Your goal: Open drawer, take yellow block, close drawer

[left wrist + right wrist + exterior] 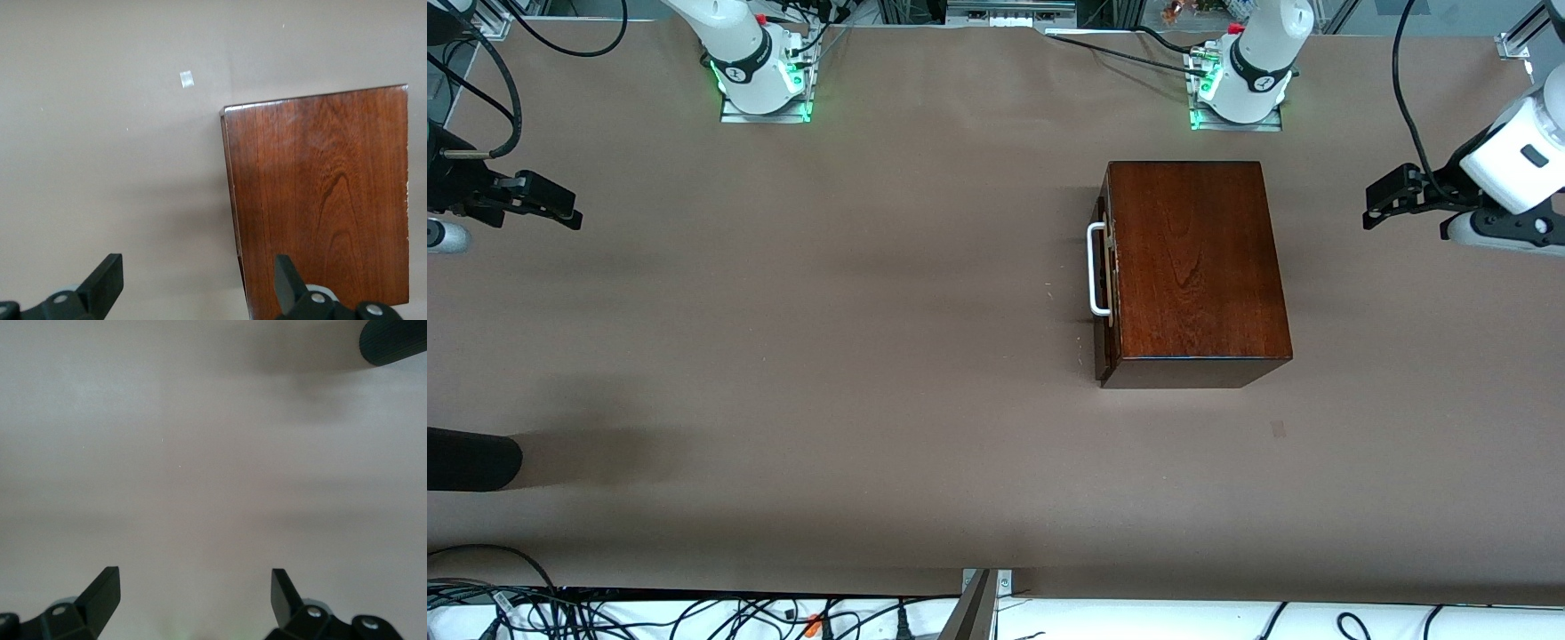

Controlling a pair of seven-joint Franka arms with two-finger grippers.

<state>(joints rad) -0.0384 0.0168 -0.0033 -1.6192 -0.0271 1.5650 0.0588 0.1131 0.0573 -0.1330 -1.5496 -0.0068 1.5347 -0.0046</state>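
Drawer seemingly closed; left gripper, right gripper spread, waiting over table

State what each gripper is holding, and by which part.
Nothing is held. The left gripper is open beside the box, the right gripper open over bare table. The drawer is shut, its handle untouched.

Bare worktop lies open in front of the drawer. The box stands up, near the left arm's end.

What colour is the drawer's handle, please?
White; the handle shows best in the front view.
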